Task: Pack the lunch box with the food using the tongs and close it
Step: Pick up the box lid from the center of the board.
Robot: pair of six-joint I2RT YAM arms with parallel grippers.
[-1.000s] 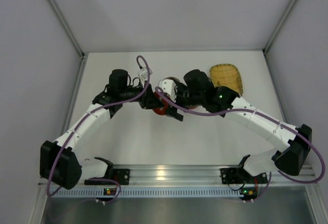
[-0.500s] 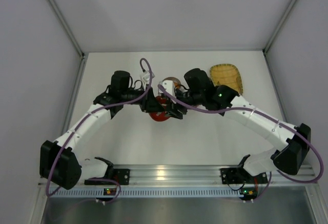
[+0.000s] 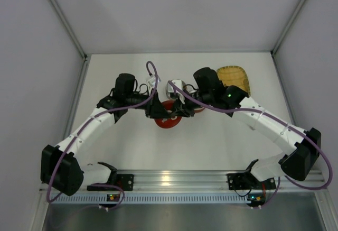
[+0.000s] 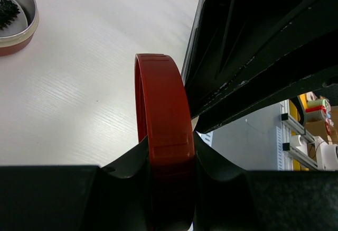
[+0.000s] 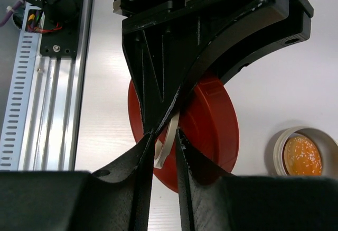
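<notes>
White table (image 3: 222,141); left pincer (image 4: 169,147) clamps red lid (image 4: 161,91), right pincer (image 5: 165,136) pale strip (image 5: 169,129).

The lid (image 4: 162,109) is plain deep red; the left end effector (image 4: 169,154) clamping it is black. The right end effector (image 5: 165,146), also black, pinches a pale off-white strip (image 5: 168,136). Elsewhere: orange food (image 5: 302,155) in a pale-rimmed tin (image 5: 277,151), black food (image 4: 6,10), a yellow woven tray (image 3: 234,79), a white desk (image 3: 222,141).

"I'm reading white shells on my left arm (image 3: 90,128) and right arm (image 3: 269,127), with black housings at the joints."
"Cables?"
"A purple cable (image 3: 151,66) loops over each one, and there's a green light (image 3: 229,94) on the right arm's black wrist."
</notes>
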